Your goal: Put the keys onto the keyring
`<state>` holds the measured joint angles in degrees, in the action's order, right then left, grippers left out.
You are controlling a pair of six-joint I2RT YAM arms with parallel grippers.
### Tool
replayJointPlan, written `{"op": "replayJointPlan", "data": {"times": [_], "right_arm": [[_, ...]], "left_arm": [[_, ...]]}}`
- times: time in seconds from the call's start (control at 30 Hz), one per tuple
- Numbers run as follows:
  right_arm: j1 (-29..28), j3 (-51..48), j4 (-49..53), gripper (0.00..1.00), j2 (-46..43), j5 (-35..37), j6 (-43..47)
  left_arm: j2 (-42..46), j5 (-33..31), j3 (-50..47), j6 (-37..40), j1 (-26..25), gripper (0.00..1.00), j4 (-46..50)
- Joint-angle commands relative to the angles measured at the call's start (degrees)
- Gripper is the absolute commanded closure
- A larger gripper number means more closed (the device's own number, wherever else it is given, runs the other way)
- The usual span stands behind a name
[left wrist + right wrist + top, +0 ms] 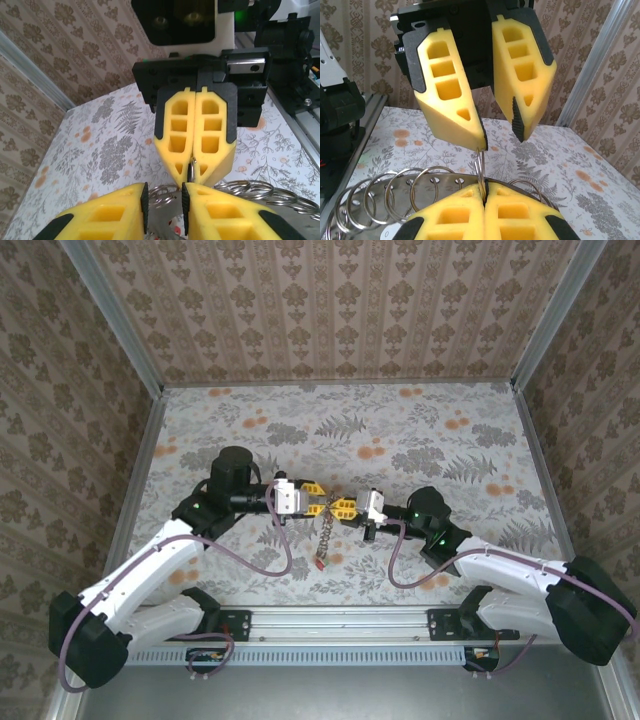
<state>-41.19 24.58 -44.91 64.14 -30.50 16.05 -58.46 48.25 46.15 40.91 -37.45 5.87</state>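
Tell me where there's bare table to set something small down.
Crowded: the centre, where the left gripper and right gripper meet at the keyring, and the near strip crossed by cables. Widest free patch: the far table between the grippers and the back wall. Also bare: the stretch between the right arm and right wall.

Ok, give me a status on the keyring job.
Done: the keyring is held up between the arms, one ring pinched in the shut right gripper. A red piece, likely a key, hangs at its lower end. In hand: the left gripper, jaws apart, has one fingertip by the held ring. Left: threading any remaining keys; I can't spot them.
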Motion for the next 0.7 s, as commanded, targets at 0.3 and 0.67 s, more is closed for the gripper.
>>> {"op": "replayJointPlan", "data": {"times": [0.3, 0.67], "right_arm": [[0.3, 2.3, -4.3, 1.00, 0.0, -1.2, -1.4], [0.3, 2.9, -4.5, 1.00, 0.1, -1.9, -1.9]], "left_arm": [[-0.5, 5.7, -0.7, 0.5, 0.7, 0.67, 2.1], [-2.7, 4.5, 0.8, 2.3, 0.2, 0.73, 4.3]]}}
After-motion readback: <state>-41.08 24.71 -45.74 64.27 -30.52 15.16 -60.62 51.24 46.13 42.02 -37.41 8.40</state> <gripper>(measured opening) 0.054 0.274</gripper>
